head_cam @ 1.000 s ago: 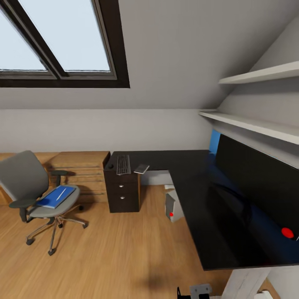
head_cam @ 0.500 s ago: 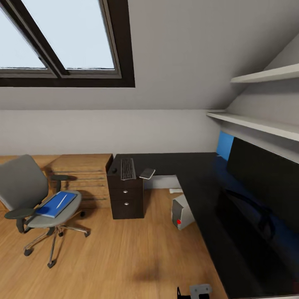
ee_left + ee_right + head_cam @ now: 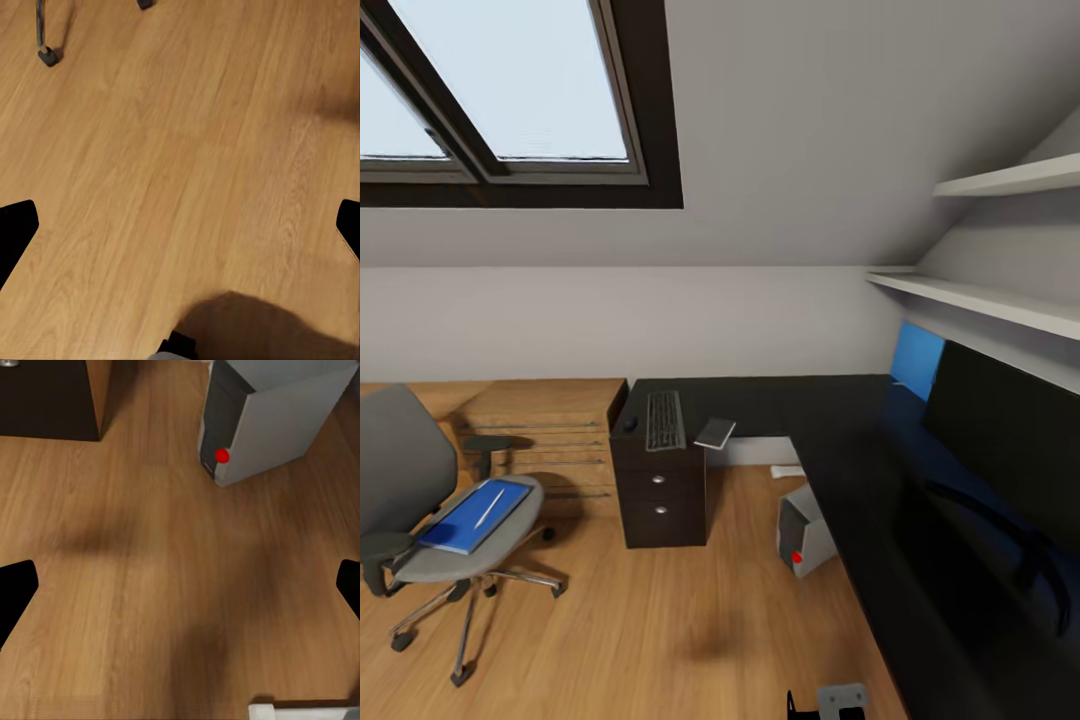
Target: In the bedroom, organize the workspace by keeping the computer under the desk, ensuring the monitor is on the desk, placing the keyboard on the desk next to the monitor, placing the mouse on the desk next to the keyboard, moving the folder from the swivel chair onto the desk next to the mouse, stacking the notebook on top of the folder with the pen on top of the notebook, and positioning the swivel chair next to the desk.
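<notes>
blue folder [image 3: 467, 515] on swivel chair [image 3: 420, 500], keyboard [image 3: 665, 420] on desk [image 3: 830, 430]; both grippers' fingers spread, empty

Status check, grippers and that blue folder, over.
Both grippers open, empty, over bare floor. Folder on swivel chair seat, pen on top. Notebook and keyboard on desk. Path open.

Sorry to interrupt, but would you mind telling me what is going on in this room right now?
The robot is tidying a bedroom workspace and holds nothing yet. The left gripper and right gripper are both open, pointing at the wood floor. The folder, with the pen on it, lies on the swivel chair. The keyboard, mouse and notebook lie on the desk above the drawers, far from the monitor. The computer stands on the floor by the desk's edge.
</notes>
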